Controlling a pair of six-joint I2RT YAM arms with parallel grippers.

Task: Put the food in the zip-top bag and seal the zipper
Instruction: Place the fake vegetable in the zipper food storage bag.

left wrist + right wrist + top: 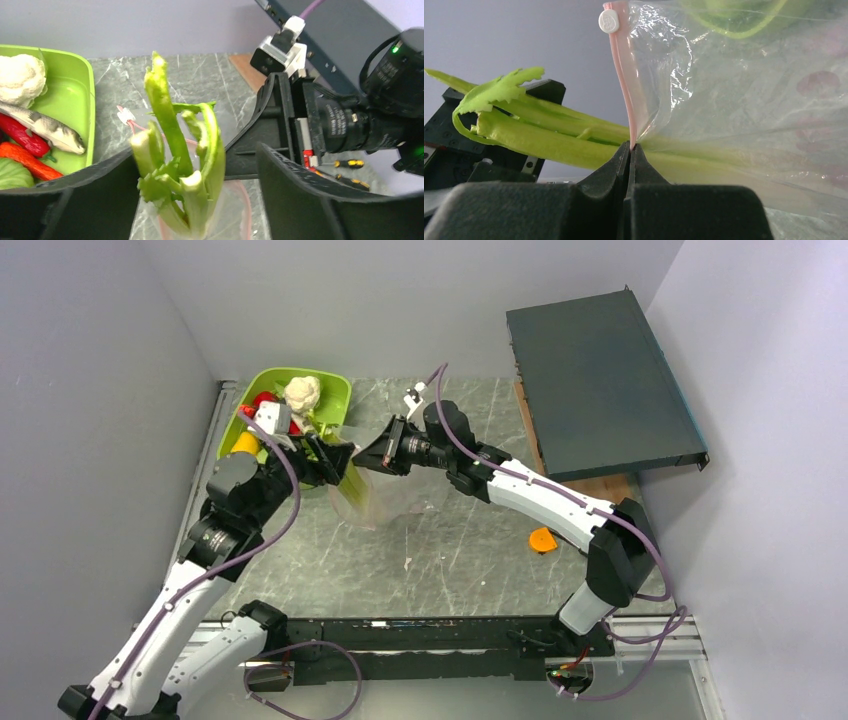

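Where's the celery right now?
Left wrist view: the celery stands butt-down in the mouth of the zip-top bag, inside the open left hand, just right of the lime-green tray. The right hand pinches the zipper beside it.

- A grey stone-look table top (pixel 470 570) with pale veins carries everything.
- At 10 o'clock, a lime-green plastic tray (pixel 336 400) sits in the far left corner.
- At 2 o'clock, a dark grey-green flat metal case (pixel 600 380) lies slanted, with its near end over a brown wooden board (pixel 605 486) at 3 o'clock.
- At 4 o'clock, a small orange disc (pixel 542 539) lies flat, well apart from the rest.
- At 6 o'clock, near the centre, lies a tiny white scrap (pixel 407 562).
- Just left of centre, a clear, crinkly zip-top bag (pixel 395 502) reaches down to the surface; whether it rests there cannot be told.
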